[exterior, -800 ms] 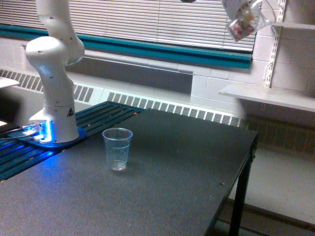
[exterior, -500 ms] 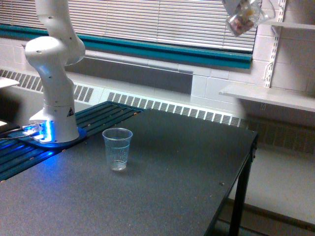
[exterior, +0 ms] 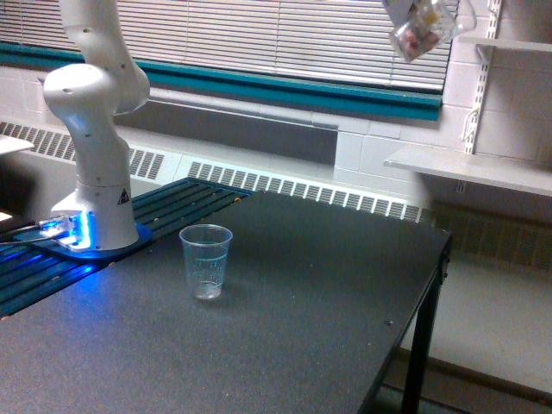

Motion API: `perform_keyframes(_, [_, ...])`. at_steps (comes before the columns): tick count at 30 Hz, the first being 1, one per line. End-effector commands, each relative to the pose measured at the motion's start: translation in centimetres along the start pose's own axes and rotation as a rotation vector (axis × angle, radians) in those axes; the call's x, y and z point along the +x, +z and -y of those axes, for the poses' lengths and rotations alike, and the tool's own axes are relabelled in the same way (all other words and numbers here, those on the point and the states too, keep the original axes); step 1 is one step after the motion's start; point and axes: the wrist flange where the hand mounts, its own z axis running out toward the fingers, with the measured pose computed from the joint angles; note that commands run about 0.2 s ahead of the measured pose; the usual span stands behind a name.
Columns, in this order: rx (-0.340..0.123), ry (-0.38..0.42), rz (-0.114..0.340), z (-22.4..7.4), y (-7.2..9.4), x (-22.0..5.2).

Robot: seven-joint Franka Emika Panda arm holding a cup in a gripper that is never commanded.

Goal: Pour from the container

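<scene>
At the very top of the exterior view, right of centre, hangs the container point(exterior: 420, 30), a clear plastic cup with reddish-brown and pale pieces showing through its wall. It is tilted and partly cut off by the frame's top edge. The gripper that holds it is partly in view at the frame's top edge. Far below and to the exterior view's left, an empty clear tapered cup point(exterior: 205, 261) with faint measuring marks stands upright on the dark table point(exterior: 285, 336).
The arm's white base point(exterior: 93, 129) stands at the table's left on a blue-lit mount. A white wall shelf point(exterior: 470, 168) sits at the exterior view's right. The table's right edge point(exterior: 435, 285) drops off to the floor.
The container has risen and drifted slightly left, so more of it is now cut off by the top edge. The cup on the table has not moved.
</scene>
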Motion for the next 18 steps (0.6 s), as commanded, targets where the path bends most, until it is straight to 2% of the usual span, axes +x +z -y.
perform_keyframes(1, [-0.053,0.001,0.024,-2.4,1.6,-1.8])
perform_keyframes(10, [-0.125,-0.004,0.064,-5.8,3.4,-5.4])
perform_keyframes(18, [-0.172,0.021,0.088,-9.5,3.8,-8.4])
